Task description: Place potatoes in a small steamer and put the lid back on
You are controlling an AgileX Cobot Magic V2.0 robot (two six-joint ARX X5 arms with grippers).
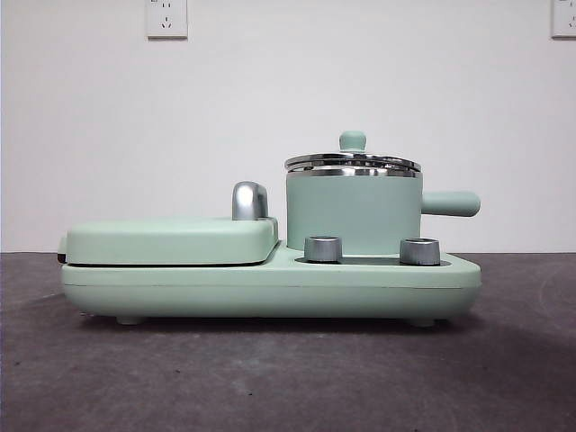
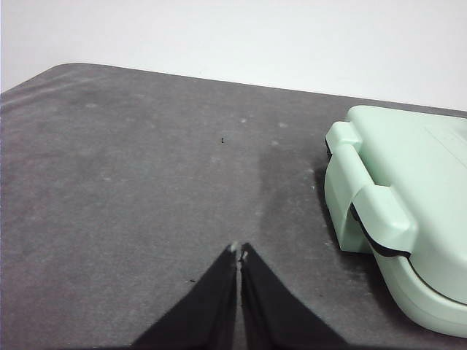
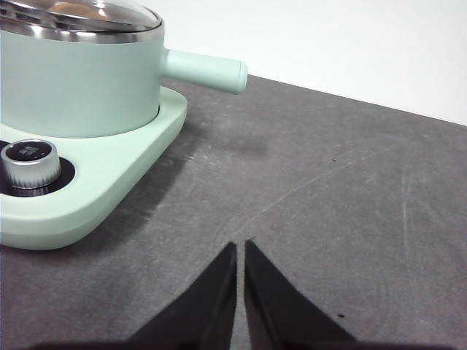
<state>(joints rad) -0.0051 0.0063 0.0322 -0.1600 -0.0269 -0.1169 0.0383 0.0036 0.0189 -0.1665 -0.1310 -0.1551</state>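
The small steamer (image 1: pixel 354 211) is a mint-green pot with a steel rim and a stubby side handle (image 1: pixel 450 203). It stands on the right part of a green appliance base (image 1: pixel 270 286). The glass lid (image 1: pixel 353 162) with its green knob (image 1: pixel 352 140) sits on the pot. The pot (image 3: pixel 80 80) and lid (image 3: pixel 80 18) also show in the right wrist view. The potatoes are hidden or out of view. My left gripper (image 2: pixel 238 251) is shut and empty over bare table beside the griddle box (image 2: pixel 408 197). My right gripper (image 3: pixel 240 246) is shut and empty over bare table, apart from the pot.
A flat green griddle box (image 1: pixel 171 239) with a chrome handle (image 1: pixel 249 200) lies on the base's left part. Two steel dials (image 1: pixel 323 248) (image 1: pixel 419 251) stand in front of the pot. The table (image 1: pixel 288 378) is dark grey. A white wall with sockets (image 1: pixel 166 18) is behind.
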